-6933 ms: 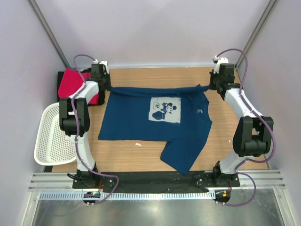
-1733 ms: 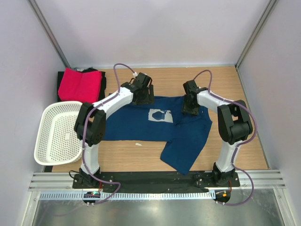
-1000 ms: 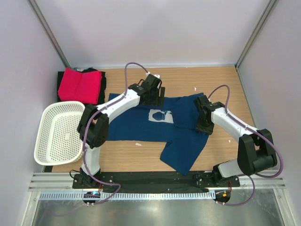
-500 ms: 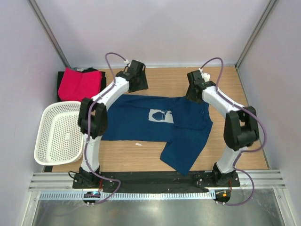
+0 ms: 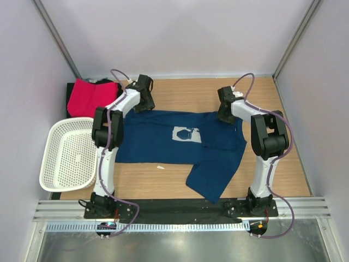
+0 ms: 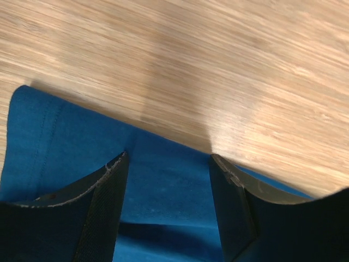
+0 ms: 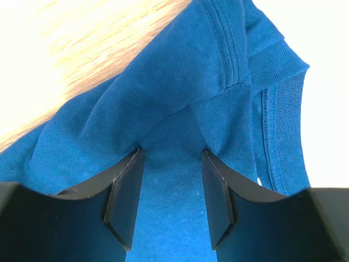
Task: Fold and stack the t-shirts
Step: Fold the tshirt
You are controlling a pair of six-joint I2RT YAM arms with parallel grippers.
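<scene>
Top view: the dark navy blue cloth t-shirt with a white cartoon print point(image 5: 163, 143) lies part-folded on the wooden table point(image 5: 185, 90). The left gripper point(image 5: 145, 103) is at its far left corner and the right gripper point(image 5: 225, 113) at its far right shoulder. Bare wood behind them leaves room, but the folded pink-red t-shirt point(image 5: 90, 98) lies near the left arm. Left wrist view: jaws parted over the cloth edge, pinching nothing; closing here may catch only one layer. Right wrist view: jaws parted astride wrinkled cloth by the collar, which could drag the fold askew
</scene>
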